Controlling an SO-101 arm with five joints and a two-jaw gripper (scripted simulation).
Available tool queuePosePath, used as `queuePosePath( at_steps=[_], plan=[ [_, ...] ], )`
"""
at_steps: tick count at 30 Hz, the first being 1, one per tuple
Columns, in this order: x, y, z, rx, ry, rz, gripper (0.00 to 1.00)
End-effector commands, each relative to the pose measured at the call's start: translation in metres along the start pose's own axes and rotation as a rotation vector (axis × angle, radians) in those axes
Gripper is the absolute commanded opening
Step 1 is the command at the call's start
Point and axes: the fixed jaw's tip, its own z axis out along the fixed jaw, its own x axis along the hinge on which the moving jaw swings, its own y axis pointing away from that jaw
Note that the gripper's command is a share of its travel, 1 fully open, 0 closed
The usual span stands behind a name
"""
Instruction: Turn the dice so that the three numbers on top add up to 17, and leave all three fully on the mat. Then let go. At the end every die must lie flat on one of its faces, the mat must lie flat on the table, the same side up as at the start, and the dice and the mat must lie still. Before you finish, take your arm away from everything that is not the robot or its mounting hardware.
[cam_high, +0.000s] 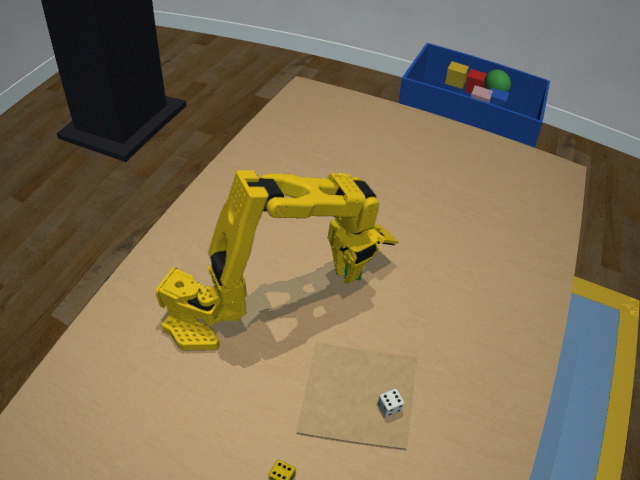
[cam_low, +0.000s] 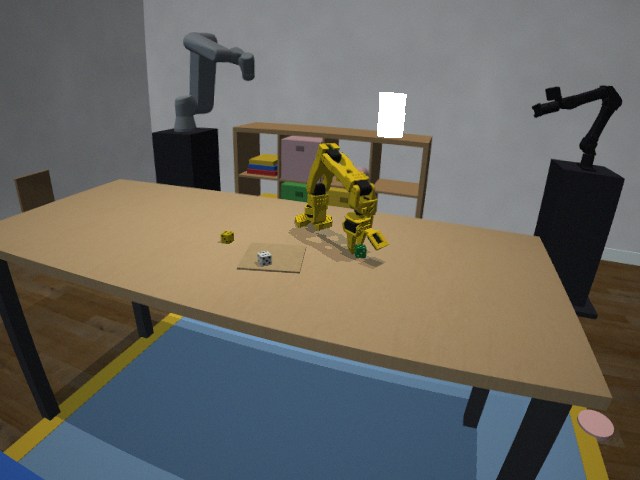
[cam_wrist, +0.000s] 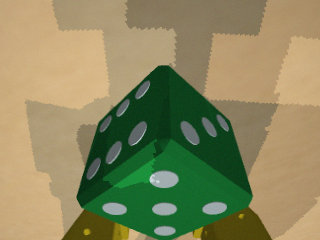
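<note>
My gripper (cam_high: 344, 277) (cam_low: 353, 251) is low over the table, its fingers drawn nearly together. The green die (cam_high: 359, 278) (cam_low: 360, 251) (cam_wrist: 165, 195) sits on the table between the fingertips, off the mat. It shows 5 on top; the fingers are partly hidden behind it in the wrist view, so contact is unclear. The white die (cam_high: 390, 401) (cam_low: 264, 258) lies on the mat (cam_high: 336, 382) (cam_low: 286, 257) near one edge, with 6 on top. The yellow die (cam_high: 282, 470) (cam_low: 226, 237) is on the table off the mat and appears to show 6.
The wooden table (cam_high: 465, 248) (cam_low: 413, 294) carries the arm. A blue bin (cam_high: 465, 111) with toys stands beyond its far edge in the top view. A shelf (cam_low: 330, 130) and two other arms on pedestals stand behind the table in the exterior view.
</note>
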Motion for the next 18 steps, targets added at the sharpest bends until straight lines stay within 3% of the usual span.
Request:
queuePosePath(
  at_steps=[1, 11, 18],
  plan=[
    [-0.002, -0.001, -0.002, 0.001, -0.015, -0.006, 0.02],
    [-0.002, -0.001, -0.003, 0.001, -0.015, -0.006, 0.0],
    [-0.007, 0.002, -0.015, 0.002, -0.015, -0.006, 0.0]
  ],
)
